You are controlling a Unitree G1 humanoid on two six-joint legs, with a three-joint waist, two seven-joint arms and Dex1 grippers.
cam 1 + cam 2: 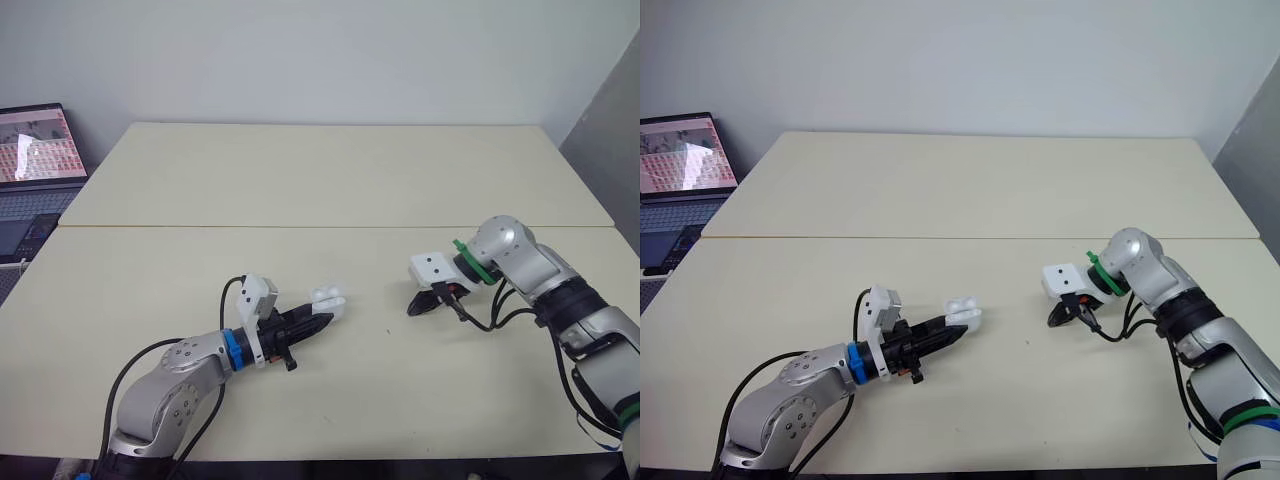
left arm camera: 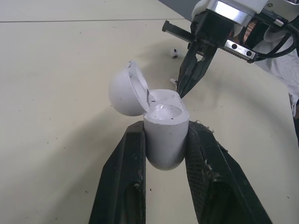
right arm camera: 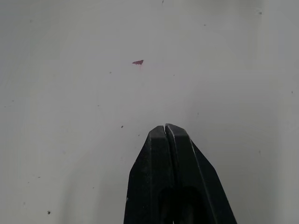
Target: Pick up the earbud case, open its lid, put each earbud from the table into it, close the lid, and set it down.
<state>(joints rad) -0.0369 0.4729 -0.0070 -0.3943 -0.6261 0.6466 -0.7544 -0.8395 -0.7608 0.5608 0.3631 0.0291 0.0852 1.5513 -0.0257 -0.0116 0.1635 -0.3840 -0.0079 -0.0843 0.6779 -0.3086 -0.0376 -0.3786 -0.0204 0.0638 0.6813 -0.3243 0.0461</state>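
The white earbud case (image 2: 163, 126) stands with its lid (image 2: 126, 91) swung open, and my left gripper (image 1: 322, 318) is shut on its lower body just above the table. Facing it from the right, my right gripper (image 1: 413, 308) is shut, fingertips pressed together and pointing down at the table. Nothing shows between its fingers (image 3: 159, 140) in the right wrist view. One white earbud (image 2: 174, 52) lies on the table beyond the right gripper. A second small white piece (image 2: 173, 83) sits right beside that gripper's tips; I cannot tell whether they touch.
The cream table (image 1: 300, 190) has a seam across its middle. An open laptop (image 1: 35, 160) stands off the table's far left corner. A grey wall runs behind, and a darker panel (image 1: 610, 110) lies at the far right.
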